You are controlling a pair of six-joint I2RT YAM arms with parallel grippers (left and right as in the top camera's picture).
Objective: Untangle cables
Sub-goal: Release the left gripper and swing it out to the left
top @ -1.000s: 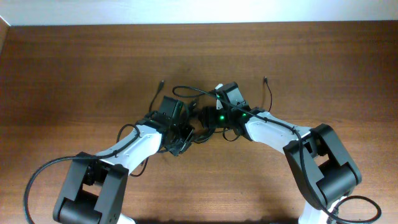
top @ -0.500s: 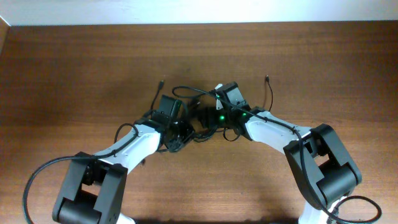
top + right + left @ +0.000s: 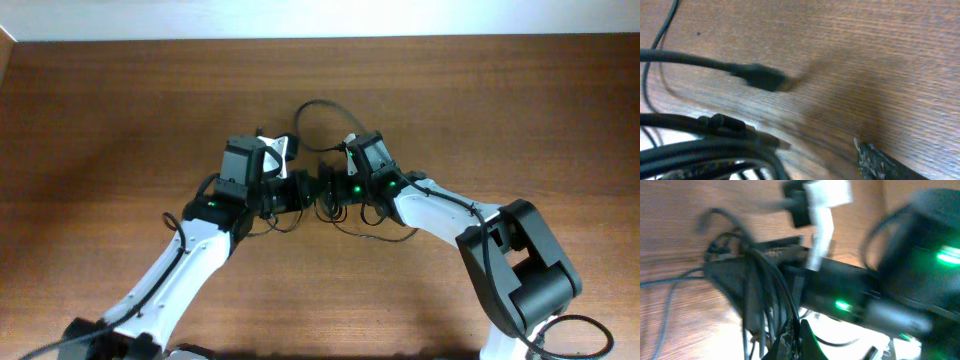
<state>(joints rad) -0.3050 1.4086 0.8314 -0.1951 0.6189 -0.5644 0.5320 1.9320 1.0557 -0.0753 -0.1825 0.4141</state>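
Black, thin, flexible cables (image 3: 318, 200) bunch on the brown wooden desk (image 3: 120, 110), between the left pincer (image 3: 296, 190) and the right pincer (image 3: 338, 188).

Left wrist: the left pincer is clenched on the cables.

Right wrist: the right pincer is released, and the cables lie apart from its fingertip (image 3: 879, 161).

We see a brown wood-grain table (image 3: 120, 120) whose far edge meets a pale strip (image 3: 320, 18). Thin black cables (image 3: 372, 230) sit bunched at its middle, with loose strands trailing onto the wood on the near right and one loop (image 3: 318, 102) curving out on the far side. Close up, a plug (image 3: 760, 77) sits low over the grain; we cannot tell whether it touches.
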